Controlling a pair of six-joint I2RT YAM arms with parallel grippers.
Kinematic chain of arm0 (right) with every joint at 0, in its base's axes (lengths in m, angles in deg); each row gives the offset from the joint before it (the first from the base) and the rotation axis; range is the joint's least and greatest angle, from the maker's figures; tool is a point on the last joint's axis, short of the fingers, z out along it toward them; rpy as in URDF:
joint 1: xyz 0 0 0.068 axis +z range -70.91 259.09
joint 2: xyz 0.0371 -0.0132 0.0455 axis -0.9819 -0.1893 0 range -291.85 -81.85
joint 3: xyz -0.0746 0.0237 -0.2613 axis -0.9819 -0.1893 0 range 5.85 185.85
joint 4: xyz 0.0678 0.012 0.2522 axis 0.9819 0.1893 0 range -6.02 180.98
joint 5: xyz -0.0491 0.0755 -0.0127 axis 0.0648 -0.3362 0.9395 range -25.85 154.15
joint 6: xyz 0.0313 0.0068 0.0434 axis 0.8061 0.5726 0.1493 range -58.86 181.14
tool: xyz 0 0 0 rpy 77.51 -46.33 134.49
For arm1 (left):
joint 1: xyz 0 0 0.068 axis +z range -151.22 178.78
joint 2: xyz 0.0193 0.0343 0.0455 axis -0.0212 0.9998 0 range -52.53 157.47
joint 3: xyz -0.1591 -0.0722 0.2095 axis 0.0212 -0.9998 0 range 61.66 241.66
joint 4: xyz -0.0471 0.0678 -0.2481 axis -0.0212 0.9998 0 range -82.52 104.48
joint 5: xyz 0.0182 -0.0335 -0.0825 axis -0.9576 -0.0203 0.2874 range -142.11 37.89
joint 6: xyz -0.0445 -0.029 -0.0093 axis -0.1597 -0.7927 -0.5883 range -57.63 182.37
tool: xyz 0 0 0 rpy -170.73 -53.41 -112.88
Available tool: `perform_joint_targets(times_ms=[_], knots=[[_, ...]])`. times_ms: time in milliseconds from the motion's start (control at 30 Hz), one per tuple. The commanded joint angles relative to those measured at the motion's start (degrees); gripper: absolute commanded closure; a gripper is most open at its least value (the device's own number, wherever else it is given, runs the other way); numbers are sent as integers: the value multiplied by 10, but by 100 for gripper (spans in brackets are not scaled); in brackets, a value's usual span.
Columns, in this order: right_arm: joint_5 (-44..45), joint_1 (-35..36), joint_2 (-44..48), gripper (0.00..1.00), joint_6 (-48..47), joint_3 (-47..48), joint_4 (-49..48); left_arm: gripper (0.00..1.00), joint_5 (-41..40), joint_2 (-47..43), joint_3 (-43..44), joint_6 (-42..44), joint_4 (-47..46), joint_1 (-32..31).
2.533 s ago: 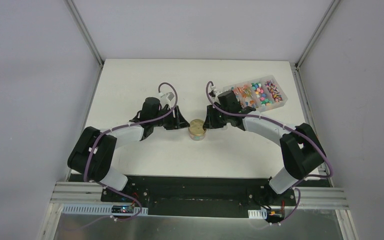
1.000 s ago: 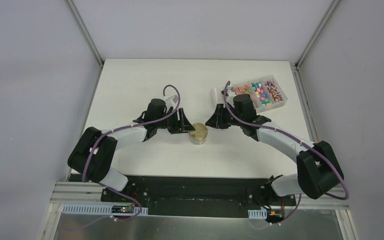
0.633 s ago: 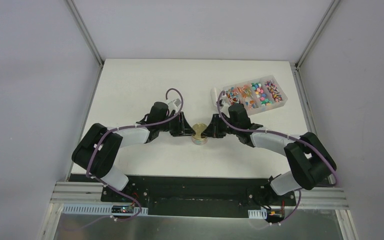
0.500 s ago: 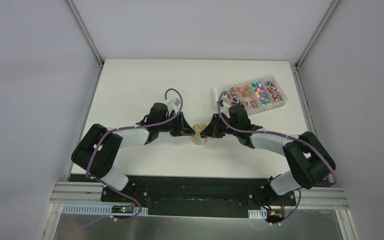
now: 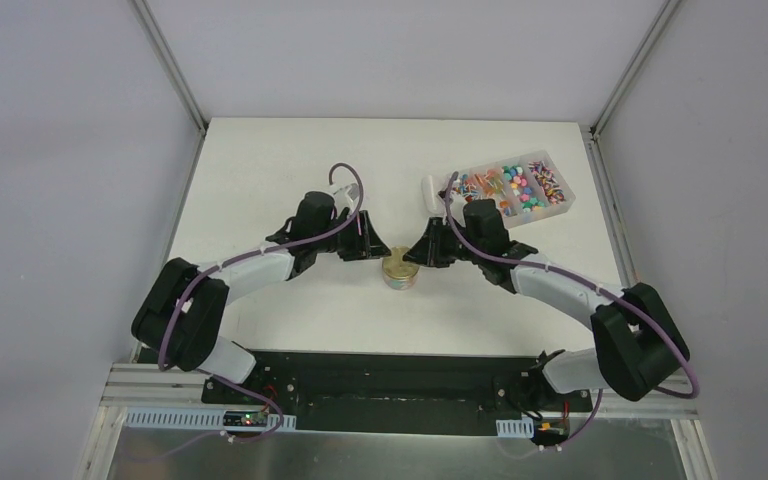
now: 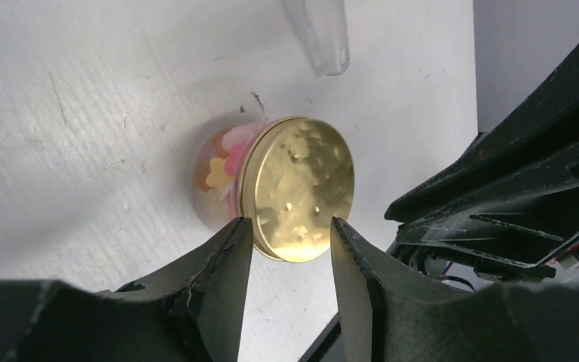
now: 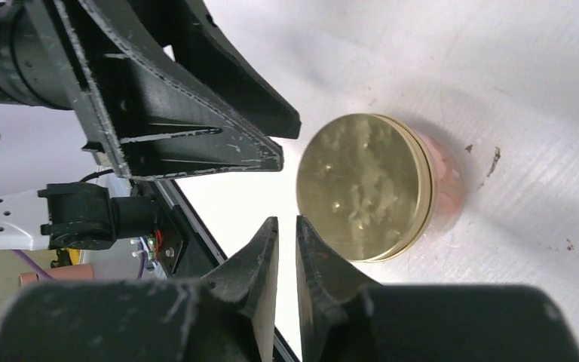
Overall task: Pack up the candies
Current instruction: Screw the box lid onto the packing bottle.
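Where candies [image 6: 222, 170] show, the gold-lidded jar [image 6: 275, 188] is clear.

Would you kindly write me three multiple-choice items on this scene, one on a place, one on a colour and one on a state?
1. Where does the jar stand?
A. At the far left corner
B. Between the left tool and the right tool
C. Behind the left arm's base

2. What colour is the jar's lid?
A. Blue
B. Black
C. Gold

3. How do the left tool's jaws stand?
A. Open
B. Shut on the jar
C. Shut and empty

Answers:
1. B, since the top view shows a tool on each side of the jar.
2. C, since both wrist views show a shiny gold lid.
3. A, since the left wrist view shows the fingers apart, with the lid seen through the gap.
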Motion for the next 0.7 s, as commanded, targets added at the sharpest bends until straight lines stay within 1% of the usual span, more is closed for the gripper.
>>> perform_joint_targets(times_ms=[0,133,200,267,300,400,433,533,667], knots=[[10,1,35,84,-14,16,11,56,4,-19,28,20,9,-5],[13,5,23,85,-4,-29,-19,59,38,20,13,8,-25,-5],[26,5,18,85,-3,-54,-29,60,36,31,-3,0,-45,-8],[45,4,6,87,-12,-66,-29,62,22,43,-12,0,-46,-10],[47,3,-2,87,-16,-66,-25,64,18,51,-13,-1,-45,-10],[43,2,-14,88,-21,-60,-15,76,19,64,-8,1,-39,-10],[41,2,-10,88,-21,-58,-14,78,19,63,-5,2,-36,-10],[45,2,14,88,-20,-51,-6,78,-2,43,16,17,-8,-9],[51,2,59,82,-26,-30,27,68,-54,-12,57,52,56,-9]])
